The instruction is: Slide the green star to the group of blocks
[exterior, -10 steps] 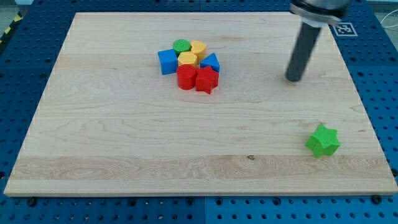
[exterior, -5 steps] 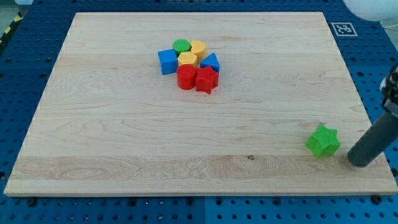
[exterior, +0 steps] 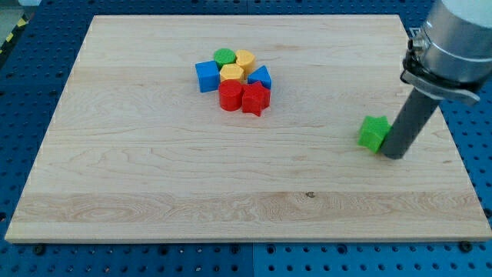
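Observation:
The green star (exterior: 373, 132) lies on the wooden board (exterior: 154, 185) at the view's right. My tip (exterior: 394, 154) stands right against its right side, partly hiding it. The group of blocks sits at the upper middle: a green round block (exterior: 224, 55), two yellow blocks (exterior: 244, 58) (exterior: 232, 73), a blue cube (exterior: 207, 76), another blue block (exterior: 260, 78), a red cylinder (exterior: 230, 95) and a red star (exterior: 256, 98). The green star is well to the right of and below the group.
The board lies on a blue perforated table (exterior: 23, 92). A black-and-white marker tag sits just off the board's upper right corner, mostly hidden by the arm (exterior: 450, 46).
My tip went from the upper right down to the star's right side. It then pushed the green star up and to the left, toward the group.

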`<state>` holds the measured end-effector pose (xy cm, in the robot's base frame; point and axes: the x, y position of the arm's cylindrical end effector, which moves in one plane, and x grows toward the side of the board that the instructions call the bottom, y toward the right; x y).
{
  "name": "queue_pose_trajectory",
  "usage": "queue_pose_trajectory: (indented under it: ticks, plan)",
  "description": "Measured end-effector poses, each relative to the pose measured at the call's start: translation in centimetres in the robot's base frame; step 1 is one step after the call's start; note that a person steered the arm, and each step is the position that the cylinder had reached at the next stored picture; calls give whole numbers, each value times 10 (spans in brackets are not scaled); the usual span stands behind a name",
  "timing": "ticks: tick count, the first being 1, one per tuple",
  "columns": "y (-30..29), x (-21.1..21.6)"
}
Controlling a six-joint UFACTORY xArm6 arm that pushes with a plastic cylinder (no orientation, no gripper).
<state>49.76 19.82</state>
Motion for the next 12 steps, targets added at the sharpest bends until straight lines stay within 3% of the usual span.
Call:
queue_pose_trajectory:
  ticks: [3,5,10,12]
  plan:
    - [-31,-72]
    - [-68,-98]
    - [-116,-69]
    - [-146,-103]
